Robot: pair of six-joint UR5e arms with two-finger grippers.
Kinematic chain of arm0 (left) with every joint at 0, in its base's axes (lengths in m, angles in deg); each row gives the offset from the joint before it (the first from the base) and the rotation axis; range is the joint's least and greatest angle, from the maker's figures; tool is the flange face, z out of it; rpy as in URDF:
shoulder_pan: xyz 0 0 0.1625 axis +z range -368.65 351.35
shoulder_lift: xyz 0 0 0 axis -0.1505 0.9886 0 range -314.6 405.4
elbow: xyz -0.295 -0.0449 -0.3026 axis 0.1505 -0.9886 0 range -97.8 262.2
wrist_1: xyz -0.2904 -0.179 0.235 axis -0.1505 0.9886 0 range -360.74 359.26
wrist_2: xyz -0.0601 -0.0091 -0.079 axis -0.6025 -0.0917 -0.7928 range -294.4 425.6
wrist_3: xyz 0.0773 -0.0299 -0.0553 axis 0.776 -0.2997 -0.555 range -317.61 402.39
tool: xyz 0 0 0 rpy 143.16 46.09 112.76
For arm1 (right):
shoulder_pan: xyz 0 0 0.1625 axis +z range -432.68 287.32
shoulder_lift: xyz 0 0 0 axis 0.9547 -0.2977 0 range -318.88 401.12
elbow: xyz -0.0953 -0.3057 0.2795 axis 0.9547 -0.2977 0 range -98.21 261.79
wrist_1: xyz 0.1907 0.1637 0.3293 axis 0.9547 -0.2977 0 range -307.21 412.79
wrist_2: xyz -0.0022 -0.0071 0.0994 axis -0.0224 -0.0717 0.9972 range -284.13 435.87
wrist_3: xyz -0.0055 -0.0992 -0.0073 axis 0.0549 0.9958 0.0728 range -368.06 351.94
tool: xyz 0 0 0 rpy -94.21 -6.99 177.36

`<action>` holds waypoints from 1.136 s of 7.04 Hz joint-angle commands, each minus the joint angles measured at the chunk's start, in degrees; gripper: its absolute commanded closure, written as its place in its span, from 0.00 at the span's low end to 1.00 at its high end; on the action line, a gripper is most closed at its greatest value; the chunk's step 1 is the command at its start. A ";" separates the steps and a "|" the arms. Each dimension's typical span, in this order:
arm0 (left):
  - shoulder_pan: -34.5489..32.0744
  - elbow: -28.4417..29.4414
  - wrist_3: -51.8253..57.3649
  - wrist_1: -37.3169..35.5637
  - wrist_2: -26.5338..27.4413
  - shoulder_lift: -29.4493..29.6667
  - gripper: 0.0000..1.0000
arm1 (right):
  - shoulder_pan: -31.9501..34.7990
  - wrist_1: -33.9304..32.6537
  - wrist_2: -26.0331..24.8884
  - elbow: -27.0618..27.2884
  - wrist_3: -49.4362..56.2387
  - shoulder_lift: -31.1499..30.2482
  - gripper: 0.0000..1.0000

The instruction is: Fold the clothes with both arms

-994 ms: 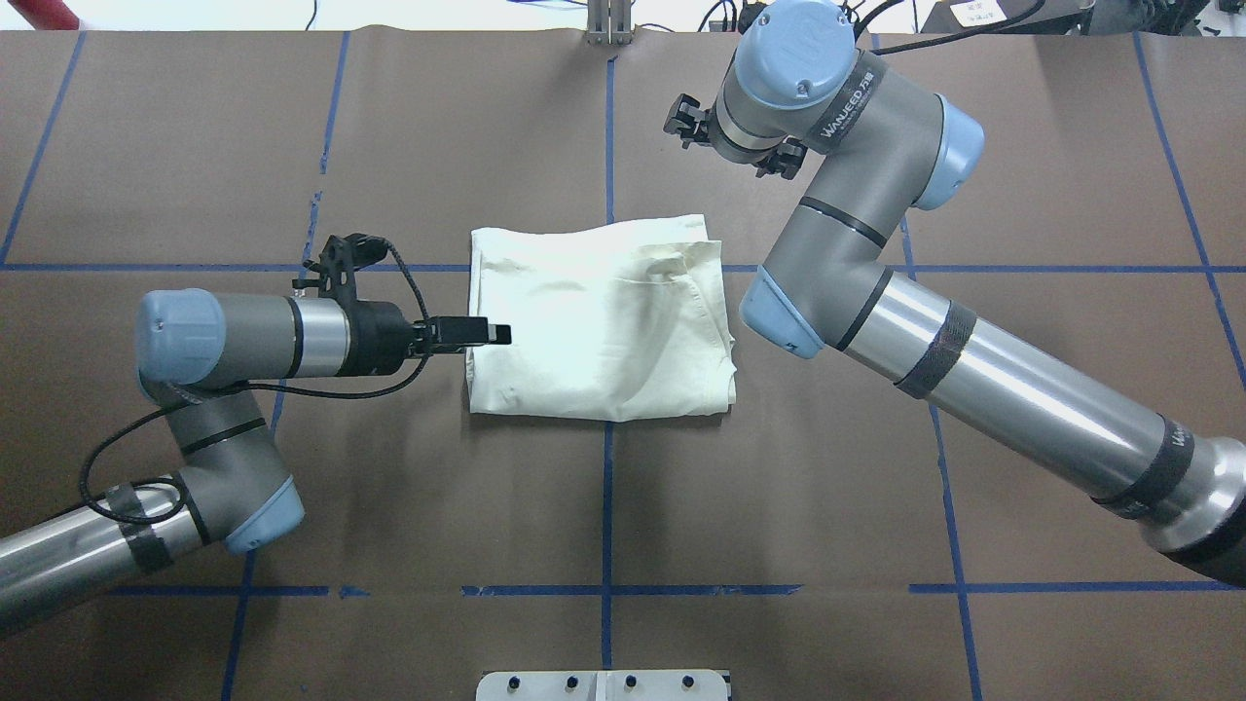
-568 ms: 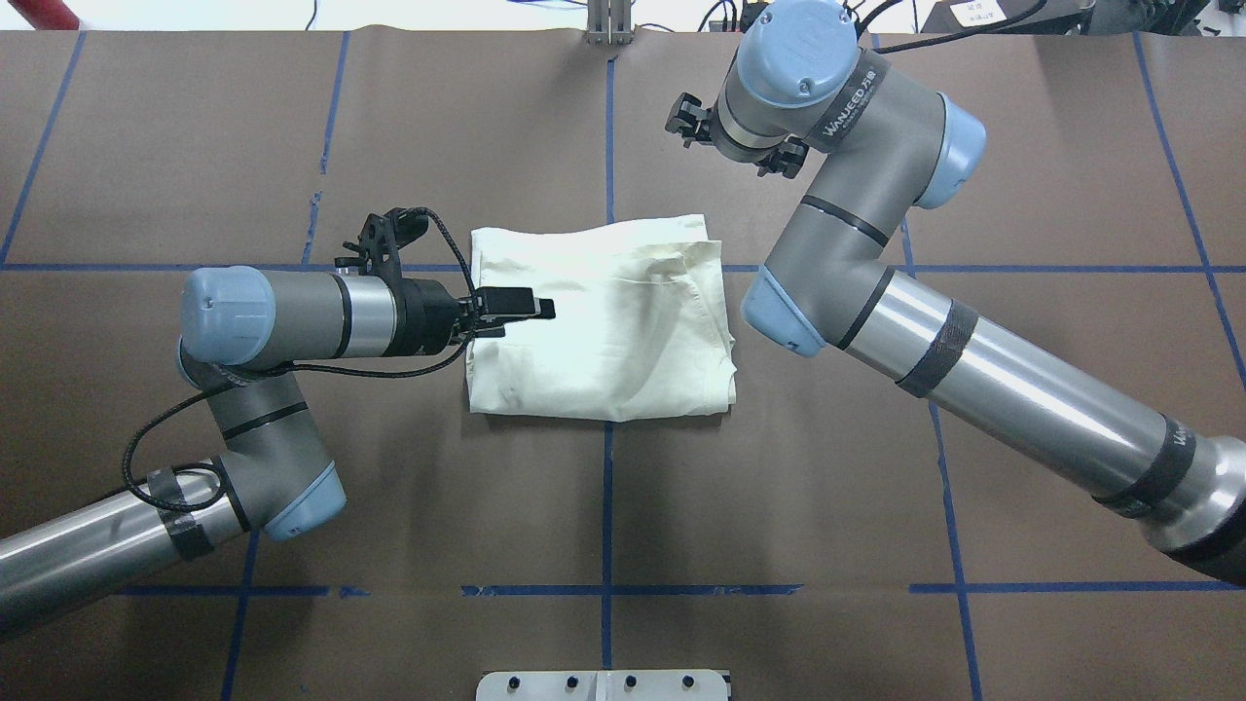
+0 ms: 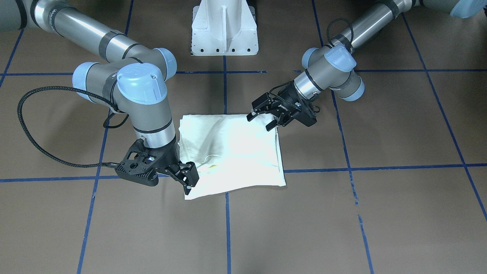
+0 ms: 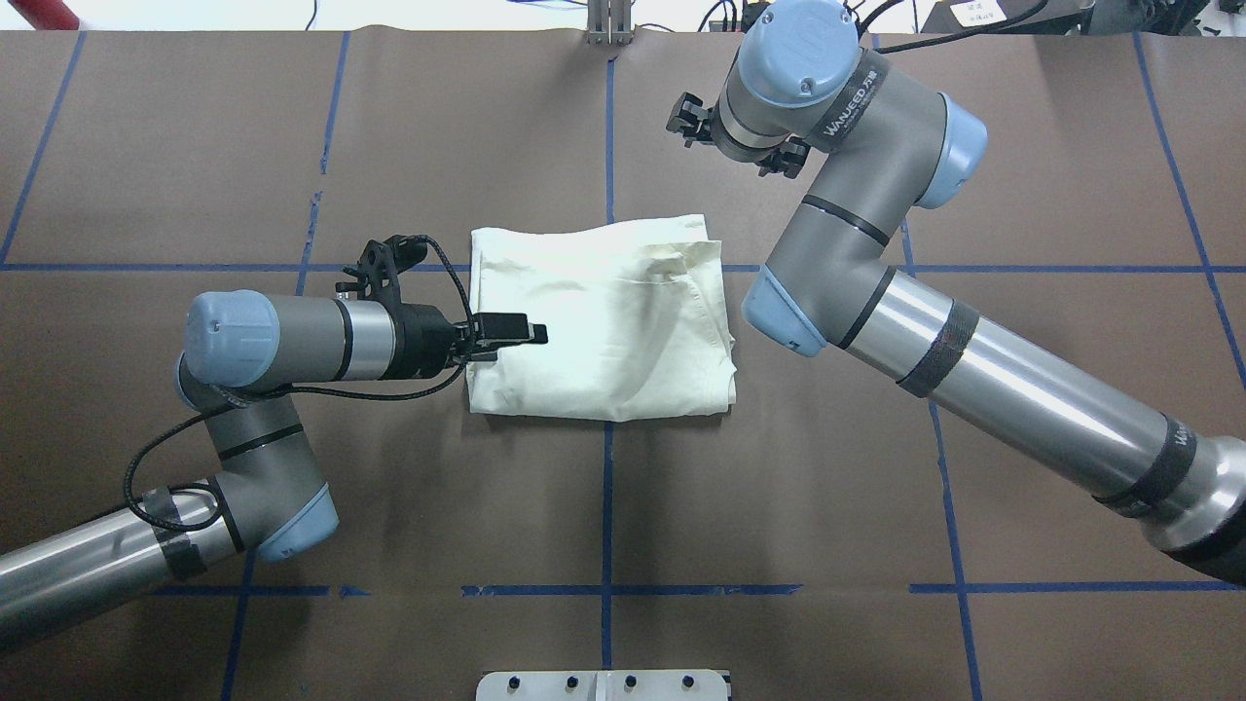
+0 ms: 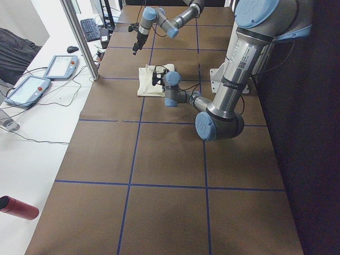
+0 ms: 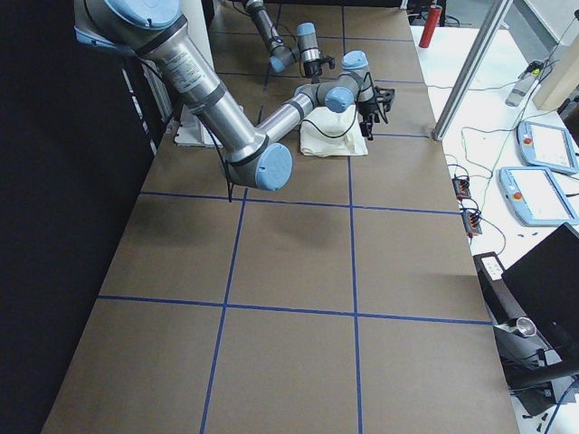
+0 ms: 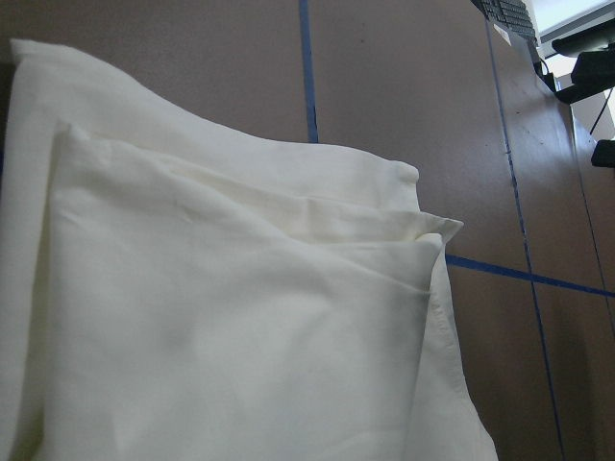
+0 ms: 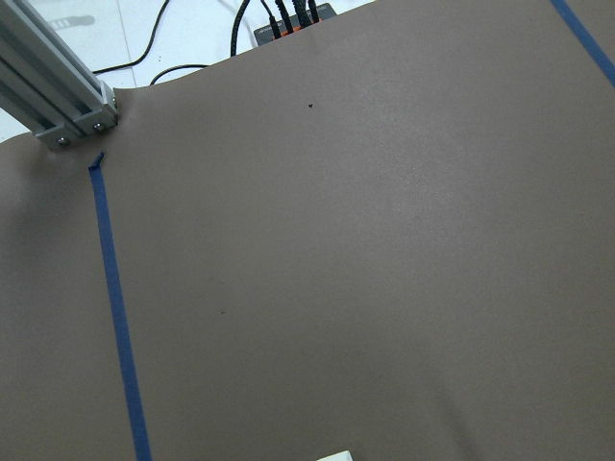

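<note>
The cream shirt (image 4: 604,321) lies folded into a rectangle at the table's middle, plain side up, with no print showing. It also shows in the front view (image 3: 232,152) and fills the left wrist view (image 7: 240,336). My left gripper (image 4: 531,333) is open and empty, and hovers just over the shirt's left edge (image 3: 260,121). My right gripper (image 3: 189,179) hangs above the shirt's far right corner; its fingers are wide open and hold nothing. In the overhead view it is mostly hidden under its wrist.
The brown table cover carries a grid of blue tape lines (image 4: 607,506). The white pedestal base (image 3: 224,28) stands at the robot's side. An aluminium post (image 8: 58,96) stands at the far edge. Tablets (image 5: 61,66) lie on a side desk beyond the table.
My left gripper moved right over the shirt's left edge, swung a little toward the far side, then came back toward the near side. The right arm and the shirt have not moved.
</note>
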 commanded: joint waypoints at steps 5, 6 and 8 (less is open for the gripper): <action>1.80 -0.02 0.22 -0.09 2.12 -0.28 0.00 | 0.09 -0.02 0.26 0.00 0.17 0.06 0.00; 1.19 -1.59 0.31 -1.40 1.77 -0.28 0.00 | 0.70 -0.37 2.00 0.09 2.96 0.06 0.00; -3.18 -10.00 0.83 -15.48 -2.78 -0.28 0.00 | 4.12 -0.81 9.11 1.14 8.33 -1.16 0.00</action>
